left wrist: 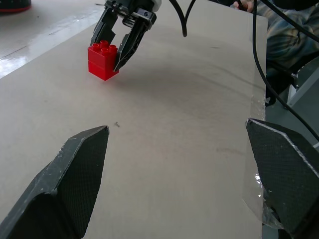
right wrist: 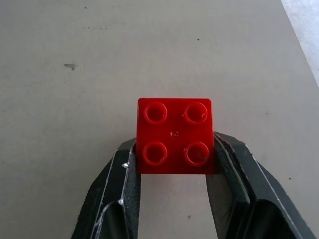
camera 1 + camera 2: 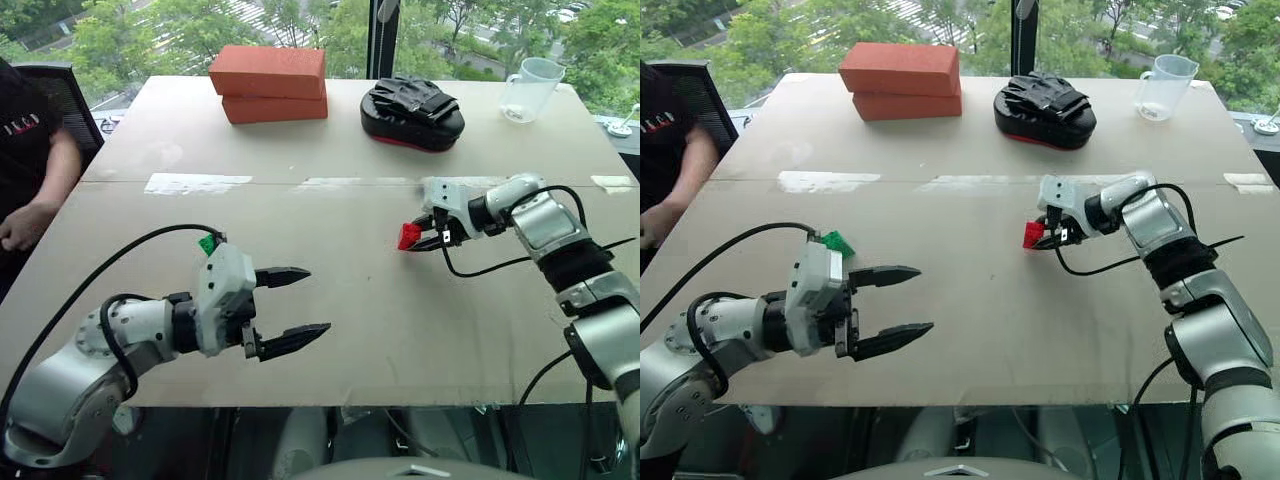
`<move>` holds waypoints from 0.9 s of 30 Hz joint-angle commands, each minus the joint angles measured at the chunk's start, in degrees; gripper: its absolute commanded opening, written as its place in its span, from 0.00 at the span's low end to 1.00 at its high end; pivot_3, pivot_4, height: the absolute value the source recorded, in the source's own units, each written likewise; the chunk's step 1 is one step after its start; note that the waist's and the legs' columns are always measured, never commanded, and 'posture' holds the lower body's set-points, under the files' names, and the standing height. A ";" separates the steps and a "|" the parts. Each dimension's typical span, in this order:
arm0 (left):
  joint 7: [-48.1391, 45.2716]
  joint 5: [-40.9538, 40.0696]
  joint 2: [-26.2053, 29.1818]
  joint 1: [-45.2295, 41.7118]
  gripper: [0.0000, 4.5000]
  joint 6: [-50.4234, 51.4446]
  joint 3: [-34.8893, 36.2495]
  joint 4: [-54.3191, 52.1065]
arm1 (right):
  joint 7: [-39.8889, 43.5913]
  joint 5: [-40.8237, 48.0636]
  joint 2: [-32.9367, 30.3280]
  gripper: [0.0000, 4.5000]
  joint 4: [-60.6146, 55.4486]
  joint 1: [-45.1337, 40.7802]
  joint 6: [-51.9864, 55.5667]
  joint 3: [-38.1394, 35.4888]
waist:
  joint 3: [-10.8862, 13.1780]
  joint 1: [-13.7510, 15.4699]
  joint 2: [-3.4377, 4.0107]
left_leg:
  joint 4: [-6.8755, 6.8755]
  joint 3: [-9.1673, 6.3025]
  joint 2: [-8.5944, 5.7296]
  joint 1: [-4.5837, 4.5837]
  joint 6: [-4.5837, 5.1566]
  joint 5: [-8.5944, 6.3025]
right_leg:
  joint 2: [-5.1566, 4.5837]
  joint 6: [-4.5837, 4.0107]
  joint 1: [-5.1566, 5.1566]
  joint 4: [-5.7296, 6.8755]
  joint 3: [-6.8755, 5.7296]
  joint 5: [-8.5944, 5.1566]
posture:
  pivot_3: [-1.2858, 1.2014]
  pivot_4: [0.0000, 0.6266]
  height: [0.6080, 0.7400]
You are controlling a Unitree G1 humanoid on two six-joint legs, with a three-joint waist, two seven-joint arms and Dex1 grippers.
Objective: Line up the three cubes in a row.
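1. Red cube [image 2: 174,137]: glossy moulded plastic, smooth studs.
2. Table [image 3: 330,320]: matt, board-like, lightly scuffed.
3. Right gripper [image 2: 174,164] fingers [image 2: 119,189]: black, dull finish.
4. Two bricks [image 3: 270,82]: rough, matt.
5. Cup [image 3: 530,88]: clear plastic.

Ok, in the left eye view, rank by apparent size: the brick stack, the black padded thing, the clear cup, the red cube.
1. Brick stack
2. Black padded thing, slightly smaller in the picture
3. Clear cup
4. Red cube, smallest, though nearer the camera than the rest; right gripper is shut on it.
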 commanded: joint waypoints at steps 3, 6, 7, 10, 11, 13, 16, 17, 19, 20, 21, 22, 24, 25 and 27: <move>1.06 -1.45 1.10 2.00 1.00 -0.19 3.74 -3.81 | 4.03 -4.05 2.18 0.30 5.99 -4.48 -6.47 0.61 | 0.01 -0.09 0.02 | 0.00 0.01 -0.01 0.03 0.01 -0.01 | -0.14 -0.01 0.01 0.04 -0.02 0.01 | 0.52 0.24 0.98; 1.14 -1.39 1.35 2.06 1.00 -0.39 3.91 -3.65 | 4.87 -5.68 2.98 0.30 8.12 -5.27 -8.71 0.44 | 0.02 -0.07 0.03 | 0.01 0.00 -0.02 0.05 0.02 -0.01 | -0.14 -0.01 0.01 0.07 -0.04 0.01 | 0.52 0.24 0.98; 1.10 -1.34 1.38 2.03 1.00 -0.45 3.94 -3.52 | 4.96 -6.07 3.23 0.30 8.68 -5.50 -9.37 0.21 | 0.02 -0.06 0.04 | 0.01 0.00 -0.02 0.04 0.02 -0.01 | -0.14 -0.02 0.01 0.08 -0.05 0.01 | 0.52 0.24 0.98; 1.05 -1.23 1.47 2.01 1.00 -0.55 3.94 -3.44 | 5.28 -6.89 3.67 0.30 9.94 -5.94 -10.70 -0.38 | 0.03 -0.10 0.05 | 0.01 0.02 -0.02 0.04 -0.01 0.00 | -0.14 -0.01 0.01 0.08 -0.05 0.01 | 0.52 0.24 0.98; 1.06 -1.22 1.48 2.02 1.00 -0.56 3.93 -3.45 | 5.38 -7.08 3.78 0.30 10.26 -6.02 -10.94 -0.53 | 0.03 -0.10 0.05 | 0.01 0.02 -0.02 0.04 -0.01 0.00 | -0.14 -0.01 0.01 0.08 -0.05 0.01 | 0.52 0.24 0.98; 1.03 -1.16 1.56 1.70 1.00 -0.58 3.78 -3.25 | 5.45 -7.53 4.12 0.30 11.17 -6.29 -11.68 -0.64 | 0.03 -0.12 0.05 | 0.01 0.02 -0.02 0.04 -0.01 0.01 | -0.14 -0.01 0.01 0.07 -0.05 0.01 | 0.52 0.24 0.98; 1.20 -1.46 1.69 0.78 1.00 -0.26 3.53 -2.91 | 6.20 -7.79 4.82 0.30 12.24 -6.44 -12.81 -0.67 | 0.03 -0.12 0.05 | 0.01 0.01 -0.02 0.04 -0.02 0.01 | -0.15 -0.01 0.01 0.07 -0.05 0.01 | 0.52 0.24 0.98; 1.16 -1.42 1.74 0.71 1.00 -0.24 3.54 -2.83 | 6.31 -7.89 5.01 0.30 12.44 -6.50 -12.96 -0.71 | 0.03 -0.13 0.05 | 0.01 0.02 -0.02 0.05 -0.02 0.01 | -0.15 -0.01 0.01 0.07 -0.05 0.01 | 0.52 0.24 0.98; 1.13 -1.40 1.85 0.55 1.00 -0.13 3.55 -2.68 | 6.54 -8.09 5.41 0.30 12.82 -6.61 -13.13 -0.88 | 0.03 -0.15 0.06 | 0.01 0.02 -0.02 0.05 -0.02 0.01 | -0.15 -0.01 0.01 0.08 -0.04 0.01 | 0.52 0.24 0.98; 1.17 -1.45 1.91 0.42 1.00 -0.04 3.56 -2.63 | 6.98 -8.14 5.57 0.30 13.04 -6.65 -13.24 -0.93 | 0.03 -0.18 0.05 | 0.01 0.02 -0.02 0.05 -0.02 0.01 | -0.15 -0.01 0.01 0.08 -0.04 0.01 | 0.52 0.24 0.98; 1.23 -1.51 1.95 0.31 1.00 0.06 3.56 -2.59 | 7.48 -8.24 5.66 0.30 13.21 -6.64 -13.46 -0.94 | 0.03 -0.20 0.06 | 0.01 0.02 -0.02 0.06 -0.02 0.01 | -0.15 -0.02 0.01 0.08 -0.04 0.01 | 0.52 0.24 0.98; 1.36 -1.62 1.97 0.20 1.00 0.20 3.67 -2.56 | 7.63 -8.38 5.76 0.41 13.44 -6.65 -13.69 -1.03 | 0.03 -0.20 0.06 | 0.01 0.01 -0.02 0.06 -0.02 0.01 | -0.15 -0.02 0.01 0.09 -0.04 0.01 | 0.52 0.24 0.98; 1.66 -1.87 1.89 0.05 1.00 0.53 3.87 -2.58 | 8.10 -8.42 5.87 0.59 13.67 -6.64 -13.95 -1.30 | 0.04 -0.22 0.07 | 0.00 0.01 -0.02 0.06 -0.02 0.01 | -0.15 -0.01 0.01 0.09 -0.04 0.01 | 0.52 0.24 0.98; 1.86 -1.98 1.83 0.08 1.00 0.69 4.01 -2.63 | 8.62 -8.12 5.90 0.72 13.50 -6.60 -13.78 -1.64 | 0.04 -0.22 0.06 | 0.01 0.02 -0.02 0.06 -0.02 0.01 | -0.15 -0.01 0.01 0.09 -0.03 0.01 | 0.52 0.24 0.98; 2.41 -2.19 1.68 0.48 1.00 1.03 4.46 -2.76 | 9.14 -7.78 5.71 0.94 12.83 -6.40 -14.05 -2.21 | 0.04 -0.19 0.07 | 0.01 0.02 -0.02 0.06 -0.02 0.01 | -0.15 -0.01 0.01 0.08 -0.04 0.01 | 0.52 0.24 0.98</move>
